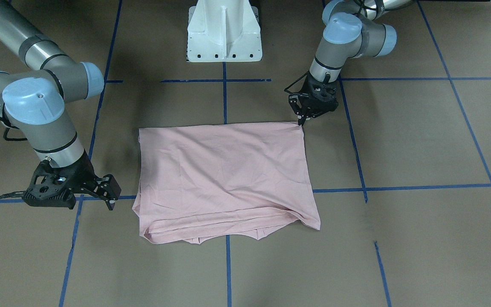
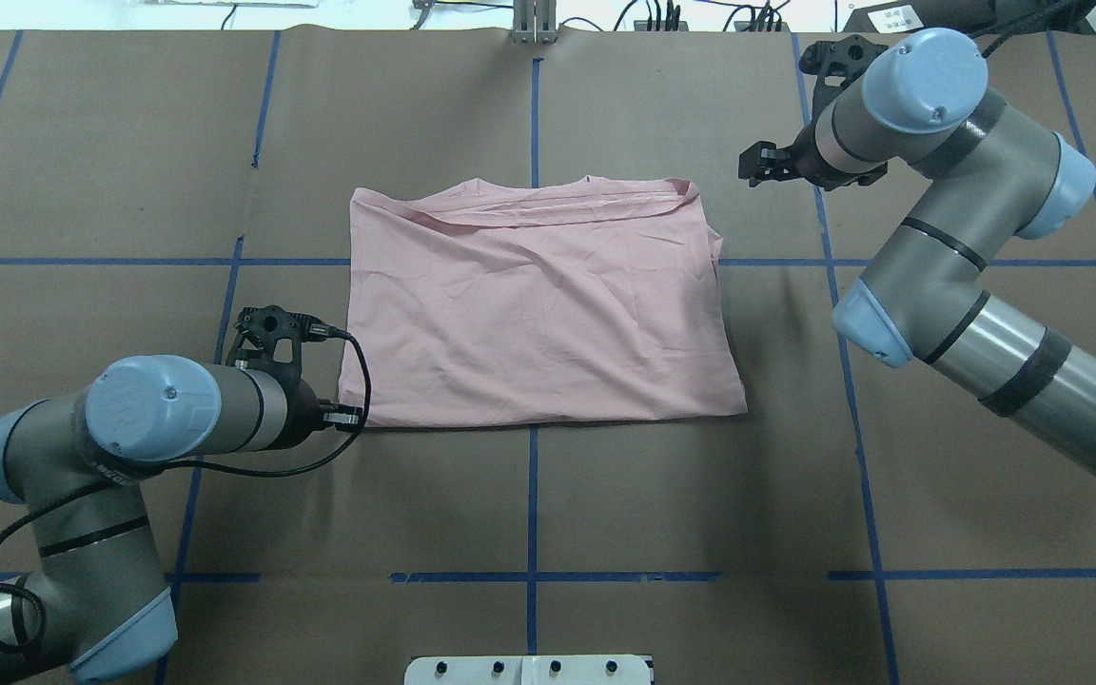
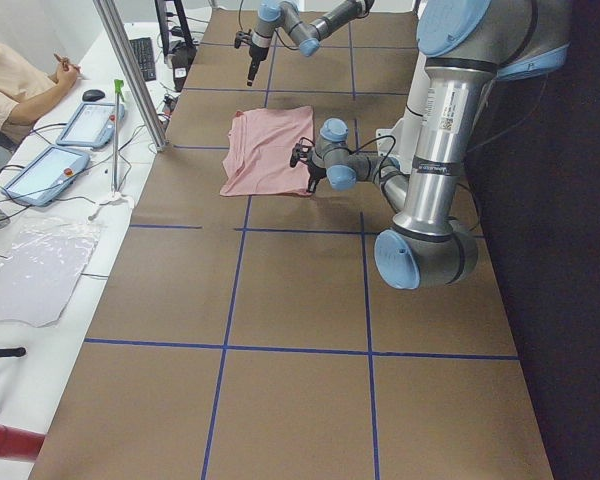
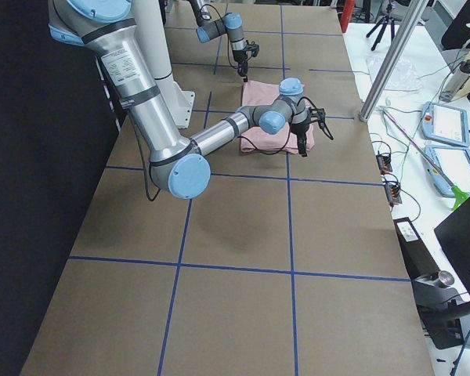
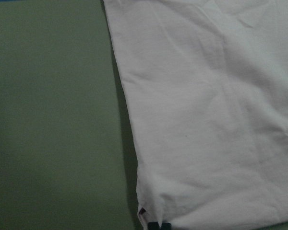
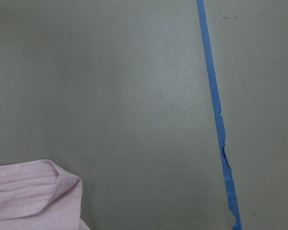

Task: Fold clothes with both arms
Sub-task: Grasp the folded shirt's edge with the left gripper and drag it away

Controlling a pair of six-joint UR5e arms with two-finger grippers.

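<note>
Overhead exterior shows you the T-shirt point(image 2: 538, 304) already folded to a plain pink rectangle mid-worktop point(image 2: 605, 495), the left claw point(image 2: 350, 417) narrow at its 8 o'clock corner, grip on cloth unclear, and the right claw point(image 2: 755, 164) wide and clear at 2 o'clock, so further folds likely remain.

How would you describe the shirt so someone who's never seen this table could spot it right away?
Start at the brown table crossed by blue tape lines. Near its middle, between the left arm and the right arm, lies the shirt, folded into a rough rectangle. It is the only soft, pale pink thing there; the arms are grey and black.
</note>
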